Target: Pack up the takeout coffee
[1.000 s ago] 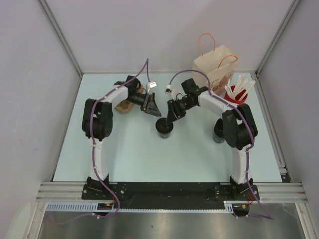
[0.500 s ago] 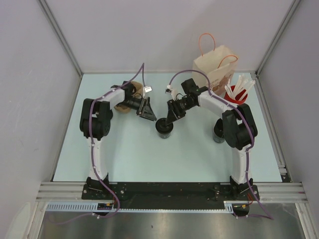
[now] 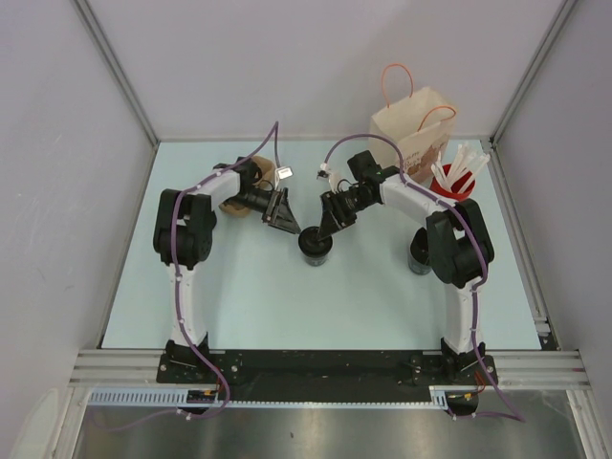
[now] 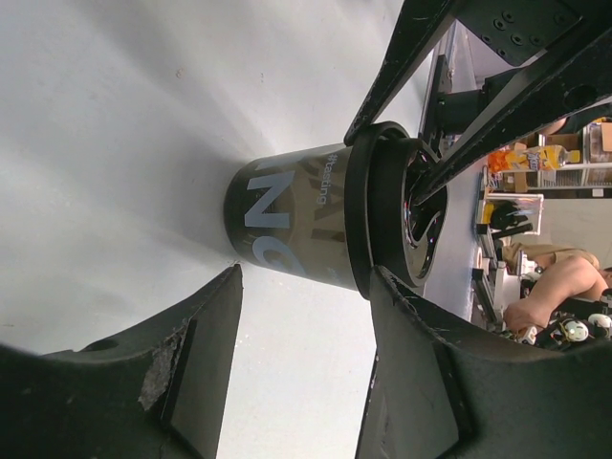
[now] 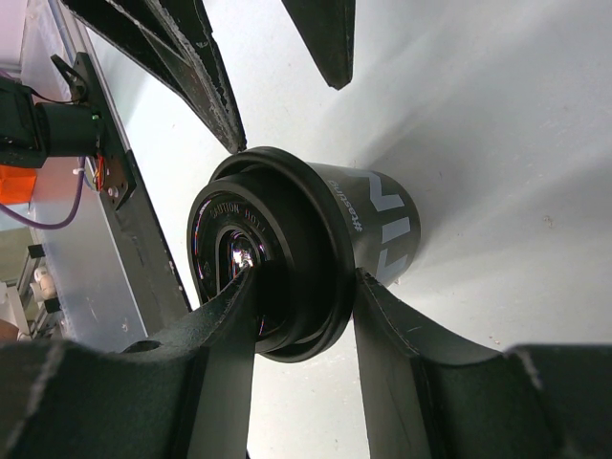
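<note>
Your right end effector (image 5: pixel 304 275) is partly closed on the takeout coffee (image 5: pixel 382 220). One finger lies on the ringed lid's top and the other presses the outside of the rim. The cup stands upright near the middle of the counter (image 3: pixel 287 306).

Your left end effector (image 4: pixel 306 277) is open about halfway and holds nothing. It points at the cup's side from just beside it, without touching.

A brown item (image 3: pixel 234 204) lies under the left arm; you cannot tell what it is. Far right stands a paper bag (image 3: pixel 413 134), with a red cup of white sticks (image 3: pixel 455 180) beside it. A taller black cup (image 3: pixel 419 258) sits by the right arm's elbow.

Bare counter lies between the cup and the arm bases, and every counter edge is well apart from it.
</note>
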{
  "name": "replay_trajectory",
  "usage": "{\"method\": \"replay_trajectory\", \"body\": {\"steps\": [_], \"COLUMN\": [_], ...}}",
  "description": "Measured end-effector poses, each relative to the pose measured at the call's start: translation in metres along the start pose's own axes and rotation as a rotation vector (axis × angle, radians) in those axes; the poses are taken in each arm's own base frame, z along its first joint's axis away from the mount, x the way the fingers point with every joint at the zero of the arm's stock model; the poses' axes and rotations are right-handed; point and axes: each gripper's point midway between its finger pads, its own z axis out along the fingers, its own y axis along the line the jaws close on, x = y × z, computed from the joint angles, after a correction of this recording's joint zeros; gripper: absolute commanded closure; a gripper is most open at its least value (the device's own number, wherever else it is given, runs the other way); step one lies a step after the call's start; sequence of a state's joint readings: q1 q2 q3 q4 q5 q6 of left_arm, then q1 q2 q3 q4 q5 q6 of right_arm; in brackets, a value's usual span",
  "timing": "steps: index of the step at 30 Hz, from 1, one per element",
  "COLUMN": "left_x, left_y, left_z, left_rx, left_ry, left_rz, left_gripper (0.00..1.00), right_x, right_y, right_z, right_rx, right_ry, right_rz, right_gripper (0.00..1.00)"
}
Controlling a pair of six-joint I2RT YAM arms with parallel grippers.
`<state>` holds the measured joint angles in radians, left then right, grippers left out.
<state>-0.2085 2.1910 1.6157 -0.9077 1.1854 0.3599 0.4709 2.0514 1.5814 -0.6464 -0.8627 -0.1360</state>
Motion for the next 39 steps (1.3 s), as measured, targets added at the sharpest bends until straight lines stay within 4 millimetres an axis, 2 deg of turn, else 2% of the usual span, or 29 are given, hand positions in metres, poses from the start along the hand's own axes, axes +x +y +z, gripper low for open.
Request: {"method": "replay_trajectory", "body": {"steps": [16, 21, 25, 27, 33, 39], "left_x": [0.007, 0.007, 0.009, 0.01, 0.013, 0.016], "left_y": [-0.006, -0.007, -0.009, -0.013, -0.015, -0.014], "left_z": [0.006, 0.007, 0.008, 0.008, 0.008, 0.008], "left_rx": [0.014, 0.015, 0.021, 0.031, 0.025, 0.008], "left_ry": [0.03, 0.033, 0.035, 0.036, 0.048, 0.068], "left_rz": [0.006, 0.004, -0.035, -0.069, -0.136, -0.179], "left_gripper": [0.4, 0.47, 0.66, 0.7, 0.74, 0.72], "right_x": [0.0, 0.0, 0.0, 0.0, 0.0, 0.001], "right_y": [0.0, 0.0, 0.0, 0.0, 0.0, 0.0], "right_z": [0.0, 0.0, 0.0, 0.001, 0.001, 0.002], "right_rx": [0.001, 0.001, 0.002, 0.003, 0.004, 0.005], "right_ry": [0.001, 0.001, 0.001, 0.0, 0.001, 0.003], "right_rz": [-0.001, -0.001, -0.001, -0.002, -0.003, -0.006], "right_gripper": [0.56, 0.56, 0.56, 0.56, 0.56, 0.56]}}
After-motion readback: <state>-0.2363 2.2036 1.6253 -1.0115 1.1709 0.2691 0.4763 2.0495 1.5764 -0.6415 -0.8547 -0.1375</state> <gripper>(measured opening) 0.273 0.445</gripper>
